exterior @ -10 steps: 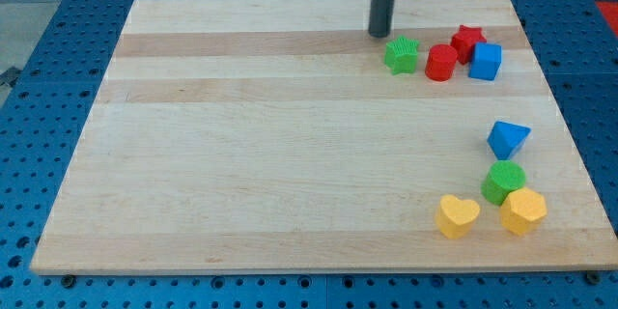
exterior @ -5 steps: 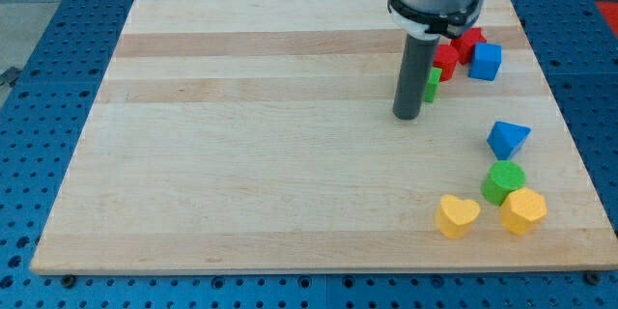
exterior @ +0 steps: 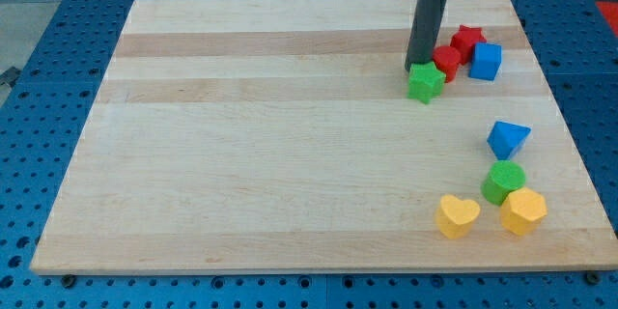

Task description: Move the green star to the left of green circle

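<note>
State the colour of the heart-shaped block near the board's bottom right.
Yellow: the heart shows clearly in the camera view.

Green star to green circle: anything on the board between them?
In the camera view nothing sits on the straight line from the green star to the green circle; the blue block lies just right of it. My tip is at the star's top edge.

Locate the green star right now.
The green star sits in the view's upper right of the board, just below my tip and beside the red cylinder, well above the green circle.
</note>
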